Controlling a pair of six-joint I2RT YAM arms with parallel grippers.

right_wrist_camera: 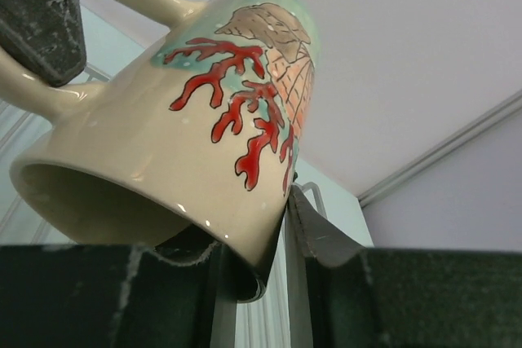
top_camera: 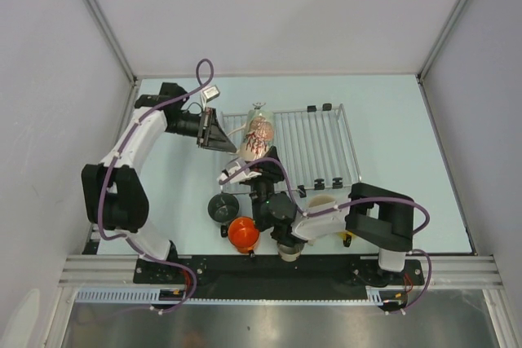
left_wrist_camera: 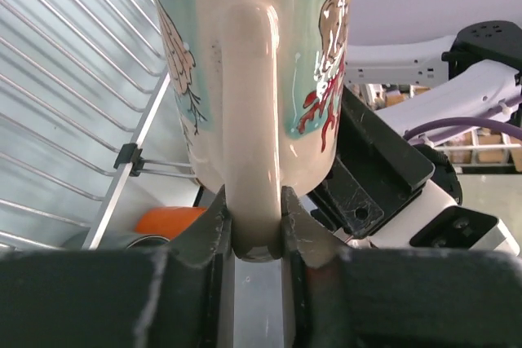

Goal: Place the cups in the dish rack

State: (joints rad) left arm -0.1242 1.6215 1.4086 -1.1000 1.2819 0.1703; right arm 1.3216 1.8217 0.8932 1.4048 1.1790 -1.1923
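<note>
My left gripper is clenched on the handle of the coral-printed cream mug, and my right gripper pinches its rim, jaws nearly closed. The mug is held over the left edge of the dish rack, which lies flat on the pale green table between pale walls. Its long axis runs roughly far to near, mouth toward my bases and handle to my left.

On my left wrist view the top edge cut off the painted mug, and the left gripper hid most of the orange cup. Overhead, my right arm covered much of the steel cup and the yellow cup.
</note>
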